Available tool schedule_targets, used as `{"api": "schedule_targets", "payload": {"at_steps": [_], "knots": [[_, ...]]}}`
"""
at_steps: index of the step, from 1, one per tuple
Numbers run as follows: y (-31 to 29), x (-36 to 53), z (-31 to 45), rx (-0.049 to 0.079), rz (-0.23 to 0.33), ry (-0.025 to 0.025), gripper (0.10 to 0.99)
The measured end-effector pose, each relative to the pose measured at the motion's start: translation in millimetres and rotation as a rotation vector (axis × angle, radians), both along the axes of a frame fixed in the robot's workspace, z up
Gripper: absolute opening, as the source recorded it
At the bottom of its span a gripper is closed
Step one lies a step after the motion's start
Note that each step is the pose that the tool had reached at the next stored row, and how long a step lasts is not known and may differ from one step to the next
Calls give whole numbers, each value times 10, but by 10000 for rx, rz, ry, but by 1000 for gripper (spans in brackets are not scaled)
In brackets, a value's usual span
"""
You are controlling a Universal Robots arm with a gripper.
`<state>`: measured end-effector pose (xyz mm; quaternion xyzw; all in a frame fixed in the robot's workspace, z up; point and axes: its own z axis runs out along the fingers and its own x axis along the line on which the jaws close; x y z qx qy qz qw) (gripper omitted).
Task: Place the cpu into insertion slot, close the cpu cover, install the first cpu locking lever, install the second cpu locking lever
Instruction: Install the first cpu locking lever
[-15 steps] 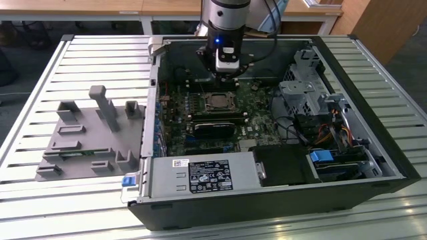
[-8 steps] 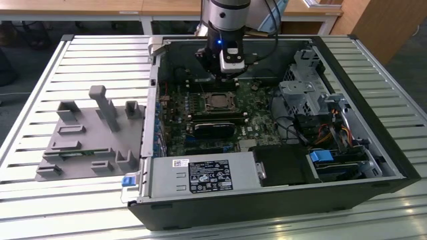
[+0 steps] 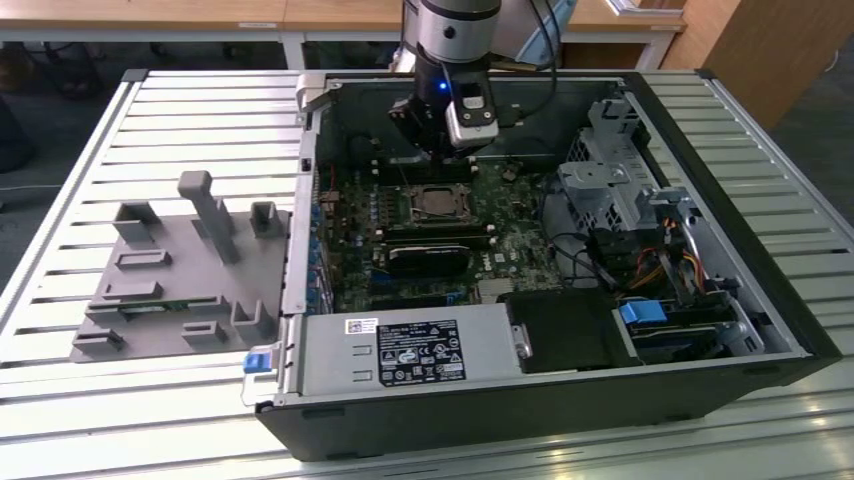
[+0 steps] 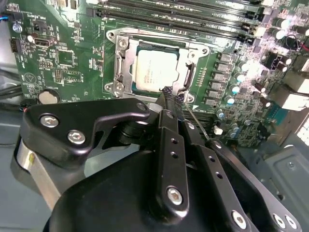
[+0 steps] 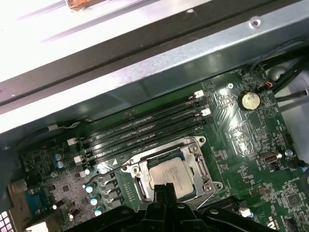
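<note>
The cpu (image 4: 153,70) (image 5: 171,176) lies in the insertion slot (image 3: 434,203) on the green motherboard, its pale metal face up. The silvery cpu cover (image 4: 121,62) (image 5: 203,166) lies flat around it in both wrist views. A thin wire locking lever (image 4: 198,124) (image 5: 112,169) sticks out from a socket corner, off to the side over the capacitors. My gripper (image 4: 172,95) (image 5: 164,187) (image 3: 447,148) hovers at the socket's edge, right beside the cpu, with its black fingertips together and nothing visibly between them.
The motherboard sits in an open black computer case (image 3: 747,370) on a slatted metal table. Long black memory slots (image 5: 145,128) run beside the socket. A power supply (image 3: 400,352), a drive cage (image 3: 607,190) and cables crowd the case. A grey fixture (image 3: 174,275) stands at the exterior view's left.
</note>
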<state>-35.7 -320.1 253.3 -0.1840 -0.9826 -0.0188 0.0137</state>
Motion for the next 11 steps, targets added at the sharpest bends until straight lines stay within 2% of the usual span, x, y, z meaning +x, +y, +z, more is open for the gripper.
{"api": "schedule_targets", "payload": {"at_steps": [11], "knots": [[0,7,0,0,295,0,106]]}}
